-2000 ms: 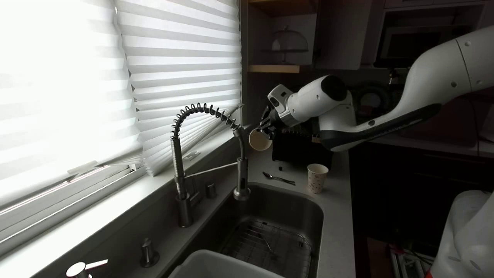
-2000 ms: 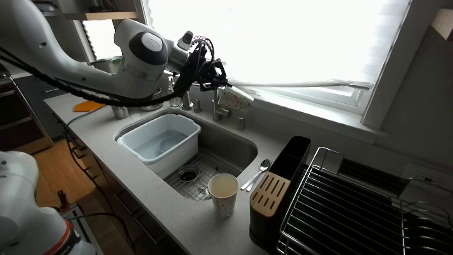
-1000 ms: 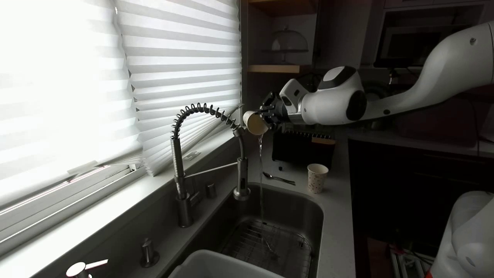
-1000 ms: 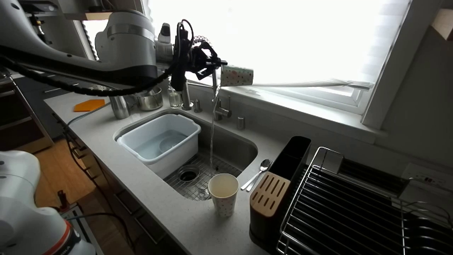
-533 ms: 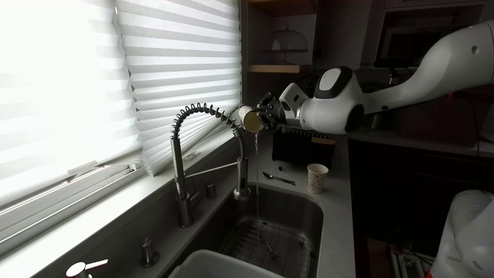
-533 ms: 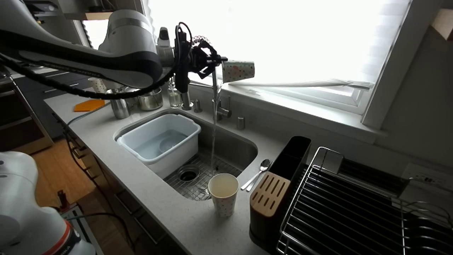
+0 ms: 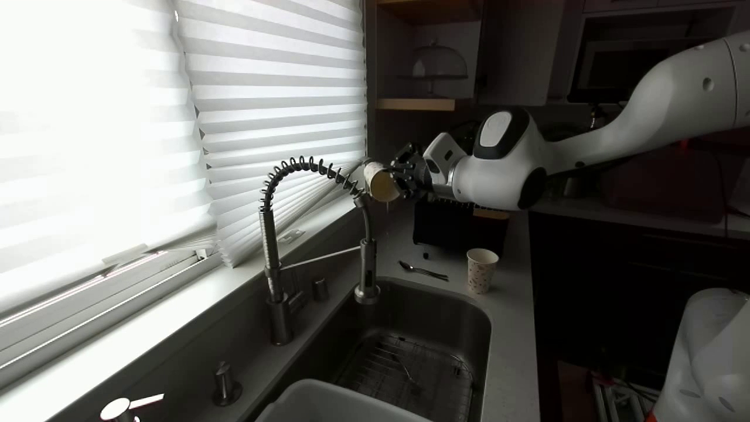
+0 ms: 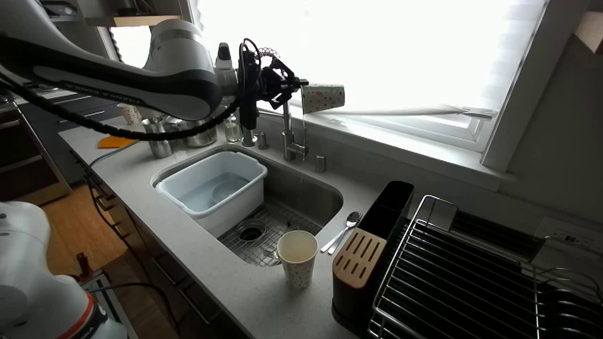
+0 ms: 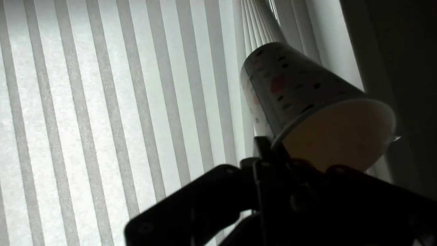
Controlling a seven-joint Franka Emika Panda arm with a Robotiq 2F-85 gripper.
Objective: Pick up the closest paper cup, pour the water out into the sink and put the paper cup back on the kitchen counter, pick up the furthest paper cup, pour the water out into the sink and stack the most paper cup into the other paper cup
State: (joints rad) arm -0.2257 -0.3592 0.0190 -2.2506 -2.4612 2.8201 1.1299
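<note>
held cup (image 8: 325, 98): raised above the sink (image 8: 308, 195), toward its faucet (image 7: 269, 240) side; on its side, mouth slightly lower than base
gripper (image 8: 302, 83): pinching the held cup at its rim
water (image 8: 304, 127): thin trickle off the lip; I'd call this pour nearly done. Looks close to the sink's back rim, could splash wide
standing cup (image 8: 297, 266): upright, unheld, on the kitchen counter (image 8: 268, 303) just beside the sink. Bottom hidden, no read on whether it's emptied
stack: not done, cups well apart. If the held cup is the furthest, only nesting is left; if the closest, set-down plus a second pour too. Unclear which
white tub (image 8: 235, 212): in the sink, at the end away from the standing cup, some water inside
worktop: pale, runs round the sink; cutlery (image 8: 352, 220) just beside its end, then utensil holder (image 8: 346, 301), then dish rack (image 8: 452, 273)
room: bright pleated blind (image 7: 275, 88) behind the sink, bottom askew; dark cabinets (image 7: 521, 53) past its end
</note>
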